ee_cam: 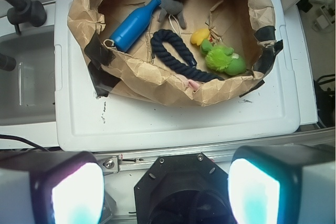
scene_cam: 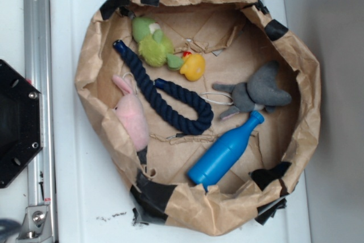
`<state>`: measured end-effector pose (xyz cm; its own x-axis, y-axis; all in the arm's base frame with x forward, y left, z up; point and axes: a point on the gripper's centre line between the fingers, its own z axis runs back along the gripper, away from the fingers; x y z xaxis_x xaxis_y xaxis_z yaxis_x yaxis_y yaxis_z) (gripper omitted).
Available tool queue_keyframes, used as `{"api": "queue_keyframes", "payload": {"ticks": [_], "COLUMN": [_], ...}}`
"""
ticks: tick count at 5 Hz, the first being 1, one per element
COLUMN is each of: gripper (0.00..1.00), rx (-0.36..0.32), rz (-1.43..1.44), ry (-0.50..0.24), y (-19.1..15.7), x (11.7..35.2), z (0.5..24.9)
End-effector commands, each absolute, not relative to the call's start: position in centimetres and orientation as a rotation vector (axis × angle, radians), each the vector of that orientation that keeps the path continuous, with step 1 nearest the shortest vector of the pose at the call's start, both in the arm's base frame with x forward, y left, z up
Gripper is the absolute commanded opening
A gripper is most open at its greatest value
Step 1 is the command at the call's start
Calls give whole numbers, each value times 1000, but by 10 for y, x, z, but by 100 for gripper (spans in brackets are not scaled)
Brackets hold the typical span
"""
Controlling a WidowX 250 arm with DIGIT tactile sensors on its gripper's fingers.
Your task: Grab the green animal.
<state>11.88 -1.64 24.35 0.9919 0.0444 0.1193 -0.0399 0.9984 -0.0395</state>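
Note:
The green animal (scene_cam: pixel 153 44) is a fuzzy lime-green plush lying inside the brown paper bowl (scene_cam: pixel 91 66), near its far-left wall, beside a small yellow duck (scene_cam: pixel 193 66). The wrist view shows the green animal (ee_cam: pixel 224 59) at the bowl's right side. My gripper (ee_cam: pixel 166 192) is open, its two pale pads wide apart at the bottom of the wrist view, high above the black robot base and well short of the bowl. Nothing sits between the pads. The gripper is out of the exterior view.
Inside the bowl lie a dark blue rope (scene_cam: pixel 170 101), a pink plush bunny (scene_cam: pixel 132 115), a grey plush elephant (scene_cam: pixel 259 92) and a blue bottle (scene_cam: pixel 224 152). The bowl sits on a white tray (scene_cam: pixel 85 197). A black base plate (scene_cam: pixel 17 123) and a metal rail (scene_cam: pixel 37 44) stand at left.

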Motion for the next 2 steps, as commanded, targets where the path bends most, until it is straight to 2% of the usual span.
{"api": "queue_keyframes", "payload": {"ticks": [1,2], "gripper": [100,100], "rx": [-37,55], "rz": [42,-134], "ry": [-120,-380], "y": [-16,8], "x": [119,168], "z": [244,197]}}
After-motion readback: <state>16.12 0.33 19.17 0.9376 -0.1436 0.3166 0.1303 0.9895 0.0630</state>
